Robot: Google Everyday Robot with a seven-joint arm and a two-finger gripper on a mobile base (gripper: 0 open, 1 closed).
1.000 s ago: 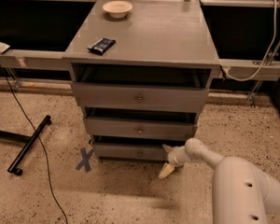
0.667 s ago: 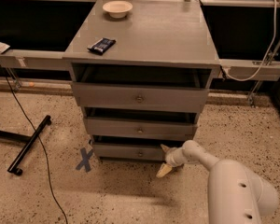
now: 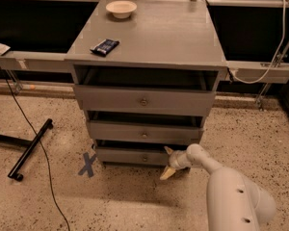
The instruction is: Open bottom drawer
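The bottom drawer sits low in the centre of the frame, the lowest of three in the grey cabinet. A dark gap shows above its front, and its inside is hidden under the middle drawer. Its round knob is small and hard to make out. The gripper is at the drawer's right end, its two fingers spread wide, one pointing up-left and one down-left. Whether they touch the drawer front cannot be told. The white arm runs off the lower right edge. The top drawer also shows a dark gap (each drawer has one knob). On the cabinet top are one bowl and one dark packet, its print too small to read. One blue tape X marks the floor at lower left, near a black stand leg cut off by the left edge.
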